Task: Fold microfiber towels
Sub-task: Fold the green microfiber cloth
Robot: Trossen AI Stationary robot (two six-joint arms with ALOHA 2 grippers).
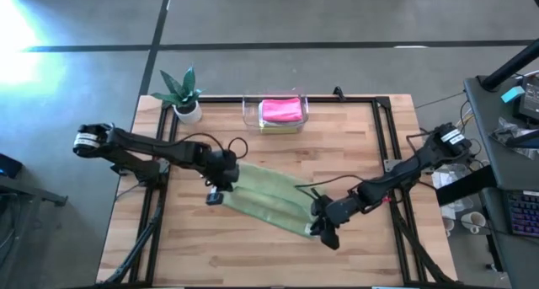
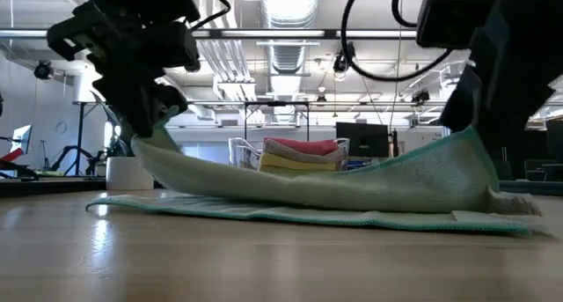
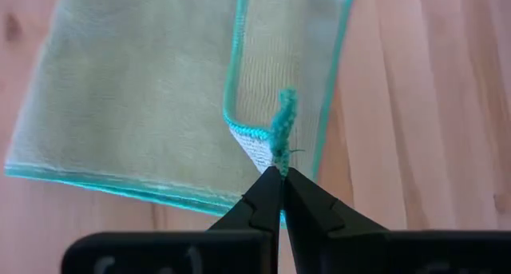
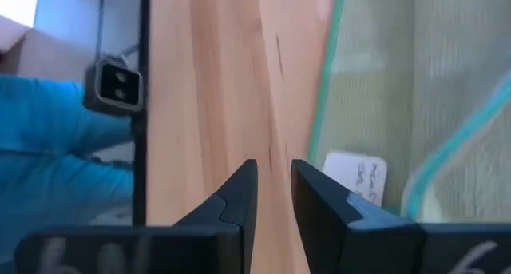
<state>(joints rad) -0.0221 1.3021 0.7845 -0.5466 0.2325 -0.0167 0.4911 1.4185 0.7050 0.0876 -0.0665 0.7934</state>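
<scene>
At table centre, left gripper (image 3: 275,178) pinching teal-edged corner of sage green towel (image 1: 269,200), lifting it; right gripper (image 4: 273,186) lifting opposite end.

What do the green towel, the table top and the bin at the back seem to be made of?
Sage green towel: soft matte knit cloth, probably microfiber, with a stitched teal edge; it drapes where the left hand pinches it.
Table top: light wood planks with visible grain and a slight sheen.
Bin: clear, likely plastic; folded towels show through.
</scene>
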